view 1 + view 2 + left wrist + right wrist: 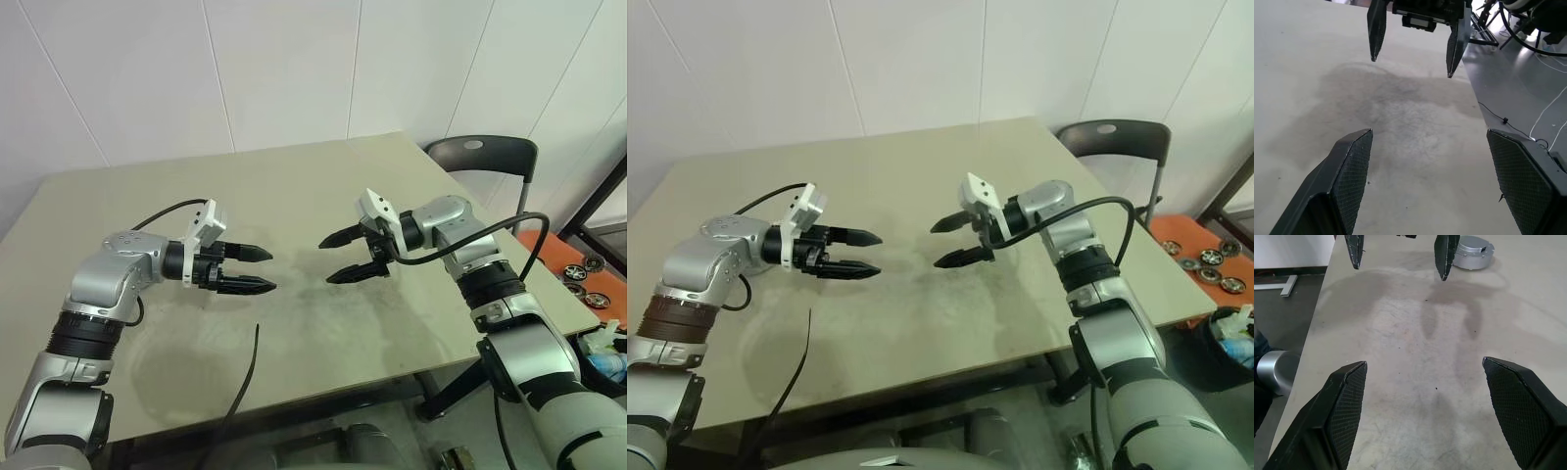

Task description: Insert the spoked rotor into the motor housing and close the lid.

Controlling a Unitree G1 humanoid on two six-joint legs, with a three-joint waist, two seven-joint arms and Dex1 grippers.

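Observation:
My left gripper (273, 270) and right gripper (324, 262) hover over the middle of the beige table (294, 176), tips facing each other a short gap apart. Both are open with nothing between their fingers. In the right wrist view a short round silver-grey cup (1471, 252), which looks like the motor housing, stands on the table beyond the left gripper (1399, 273). The left wrist view looks past its own fingers at the right gripper (1411, 67) above bare tabletop. The spoked rotor and the lid are out of view.
A black chair (480, 157) stands at the table's far right corner. Off the right side lies an orange mat (1205, 257) with several small round parts, too small to tell apart. A loose black cable (245, 382) hangs over the near edge.

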